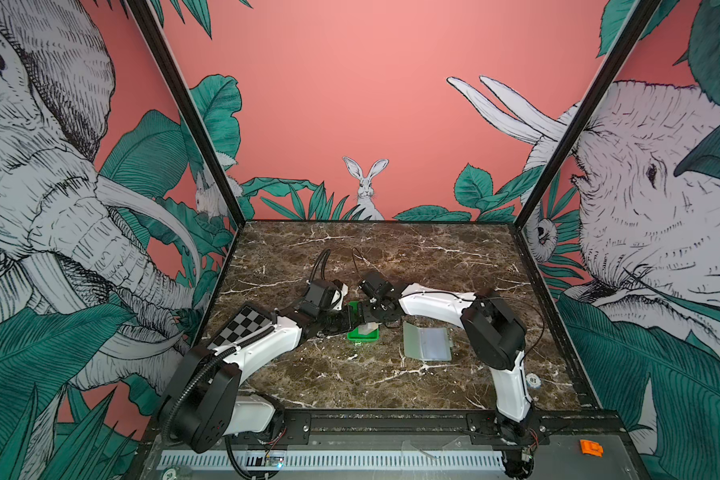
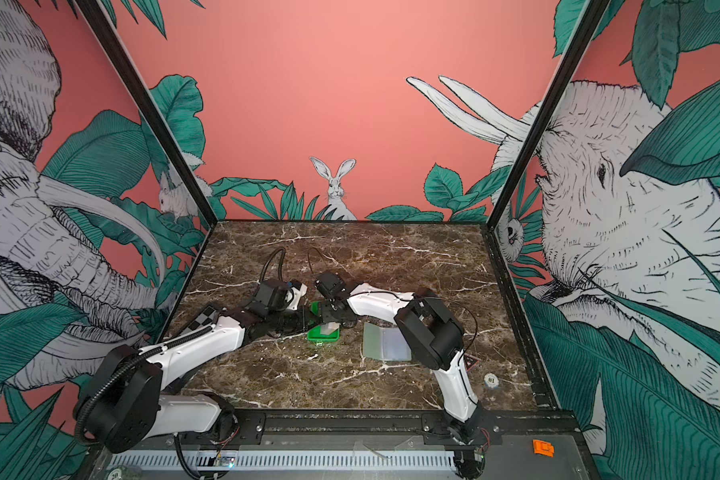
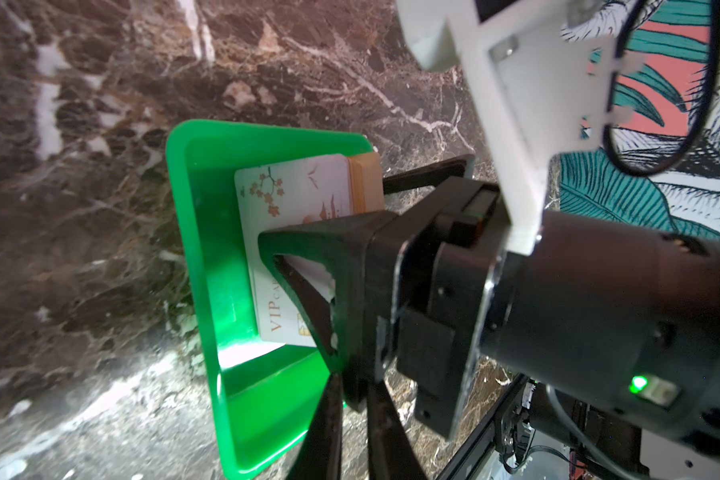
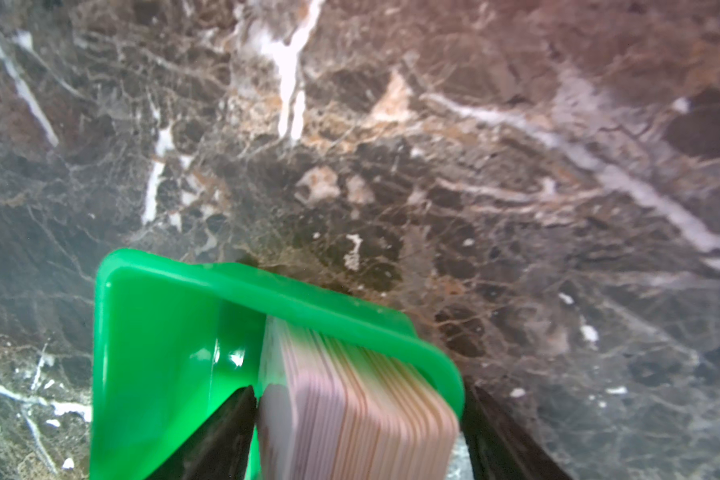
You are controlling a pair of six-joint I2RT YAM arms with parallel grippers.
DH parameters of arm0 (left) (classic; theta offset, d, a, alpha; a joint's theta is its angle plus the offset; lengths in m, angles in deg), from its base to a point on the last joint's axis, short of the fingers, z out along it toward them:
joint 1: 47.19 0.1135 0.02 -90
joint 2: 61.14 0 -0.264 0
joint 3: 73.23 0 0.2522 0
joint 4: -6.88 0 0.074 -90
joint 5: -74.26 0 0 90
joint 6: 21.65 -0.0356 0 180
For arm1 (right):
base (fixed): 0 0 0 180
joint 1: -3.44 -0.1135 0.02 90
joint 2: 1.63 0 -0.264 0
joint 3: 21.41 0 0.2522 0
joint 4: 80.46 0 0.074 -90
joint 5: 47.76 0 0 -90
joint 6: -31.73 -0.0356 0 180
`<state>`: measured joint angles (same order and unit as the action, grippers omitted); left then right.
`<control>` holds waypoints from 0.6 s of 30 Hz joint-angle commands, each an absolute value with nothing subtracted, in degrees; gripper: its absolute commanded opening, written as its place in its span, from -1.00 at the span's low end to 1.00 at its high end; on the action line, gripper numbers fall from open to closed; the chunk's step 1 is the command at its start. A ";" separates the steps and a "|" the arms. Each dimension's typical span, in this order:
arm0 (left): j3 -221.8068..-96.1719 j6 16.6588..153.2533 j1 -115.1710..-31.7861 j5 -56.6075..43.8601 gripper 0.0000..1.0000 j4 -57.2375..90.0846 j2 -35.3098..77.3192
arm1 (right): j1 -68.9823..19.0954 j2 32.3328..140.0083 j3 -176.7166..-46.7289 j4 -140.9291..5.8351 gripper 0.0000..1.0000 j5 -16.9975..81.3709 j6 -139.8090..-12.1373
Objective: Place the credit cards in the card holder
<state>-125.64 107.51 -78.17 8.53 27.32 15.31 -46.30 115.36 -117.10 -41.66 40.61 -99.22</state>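
Nearest you, a round white tag point(image 1: 533, 379) reads "10" on the brown marble-patterned tabletop point(image 1: 391, 386). Beyond it the pale sage-green card holder point(image 1: 427, 341) lies open, clear sleeves up. Past it, the glossy bright green plastic tray point(image 3: 208, 249) holds the thin pale credit cards point(image 3: 292, 199) on edge, the front one printed "VIP". Your left gripper point(image 3: 352, 399) hovers above the tray, jaws nearly closed; your right gripper point(image 4: 358, 390) straddles stack and tray wall, jaws wide.
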 commanded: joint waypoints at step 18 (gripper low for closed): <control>-126.01 106.51 -78.32 2.08 -0.79 28.76 18.28 | -45.47 109.82 -114.14 -43.78 0.56 35.02 -98.39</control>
